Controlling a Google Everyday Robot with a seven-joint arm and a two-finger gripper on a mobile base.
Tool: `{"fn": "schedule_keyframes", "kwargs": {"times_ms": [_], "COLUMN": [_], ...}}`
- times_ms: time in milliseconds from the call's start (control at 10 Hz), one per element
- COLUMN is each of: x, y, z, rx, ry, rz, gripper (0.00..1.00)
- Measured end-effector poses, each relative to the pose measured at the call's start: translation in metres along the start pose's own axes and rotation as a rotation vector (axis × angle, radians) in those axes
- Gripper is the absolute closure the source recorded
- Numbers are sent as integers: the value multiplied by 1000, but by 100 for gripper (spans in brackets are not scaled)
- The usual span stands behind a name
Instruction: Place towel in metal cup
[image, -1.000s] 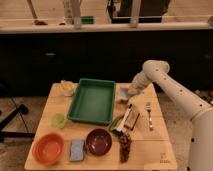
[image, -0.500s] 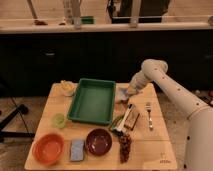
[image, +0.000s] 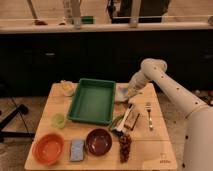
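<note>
A white robot arm (image: 165, 82) reaches down from the right over a wooden bench (image: 150, 145), its hand (image: 131, 93) lowered at the far edge of the bench, just right of a green tray (image: 93, 100). The hand sits on or just above a pale object (image: 121, 92) that may be the towel or the metal cup (it cannot be told which), and whether the hand is open or closed, or holding anything, cannot be told either. Left of the tray's far corner lies a yellowish item (image: 66, 87); near its front left corner sits a small light-green cup (image: 59, 120). Along the front of the bench stand an orange bowl (image: 48, 148), a blue-grey sponge (image: 77, 150) and a dark red bowl (image: 98, 141), with a dark cluster resembling grapes (image: 124, 147) beside it. A fork (image: 149, 115) lies on the right side, near a brown packet (image: 132, 119) and other small items at the tray's front right corner.
</note>
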Motion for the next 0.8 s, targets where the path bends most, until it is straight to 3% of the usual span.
{"fn": "schedule_keyframes", "kwargs": {"times_ms": [500, 800], "x": [-6, -6], "y": [1, 0], "z": [-3, -15], "rx": [-6, 13], "ry": [11, -3], "rz": [-8, -8], "gripper": [23, 23]}}
